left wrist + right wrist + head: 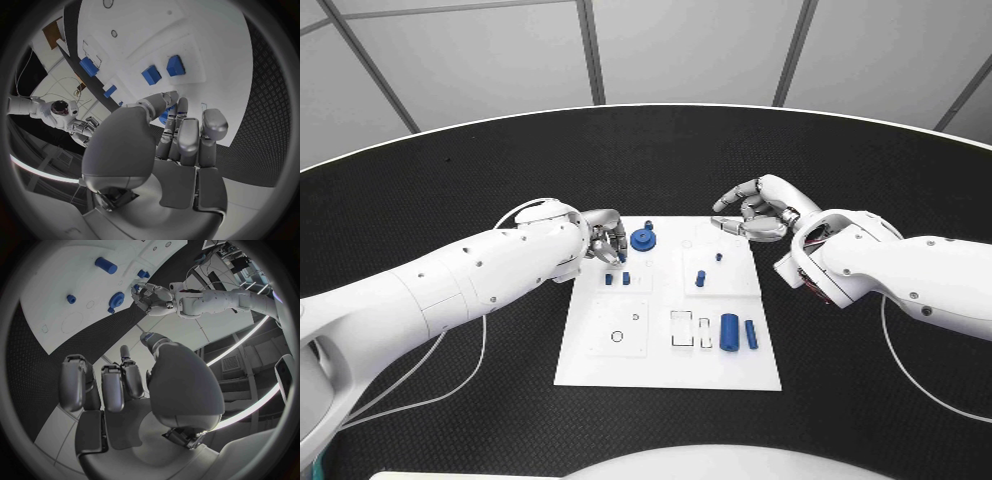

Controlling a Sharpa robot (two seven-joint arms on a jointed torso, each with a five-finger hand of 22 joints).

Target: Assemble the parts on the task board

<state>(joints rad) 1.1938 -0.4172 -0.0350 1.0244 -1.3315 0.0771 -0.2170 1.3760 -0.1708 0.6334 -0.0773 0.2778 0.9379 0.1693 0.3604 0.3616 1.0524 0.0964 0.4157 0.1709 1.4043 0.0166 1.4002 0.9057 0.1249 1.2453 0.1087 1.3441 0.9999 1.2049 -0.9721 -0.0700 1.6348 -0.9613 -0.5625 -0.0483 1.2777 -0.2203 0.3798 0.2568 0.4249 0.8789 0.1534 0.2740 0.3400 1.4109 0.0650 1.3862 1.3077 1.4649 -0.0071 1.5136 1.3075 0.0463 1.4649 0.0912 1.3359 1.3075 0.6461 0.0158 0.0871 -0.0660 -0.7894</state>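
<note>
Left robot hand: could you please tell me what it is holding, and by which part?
Cannot be told: the left robot hand has its fingers curled at the task board's edge.

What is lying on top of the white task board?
On the white task board: a blue round part, two blue cylinders, several small blue pieces. The left hand covers its far-left corner.

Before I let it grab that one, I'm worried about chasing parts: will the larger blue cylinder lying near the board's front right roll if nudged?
Probably yes. The blue cylinder lies on its side on the smooth white task board, so a sideways nudge would likely roll it. It looks small, solid and stiff, probably light. The thinner blue pin lies right beside it and might get knocked.
</note>
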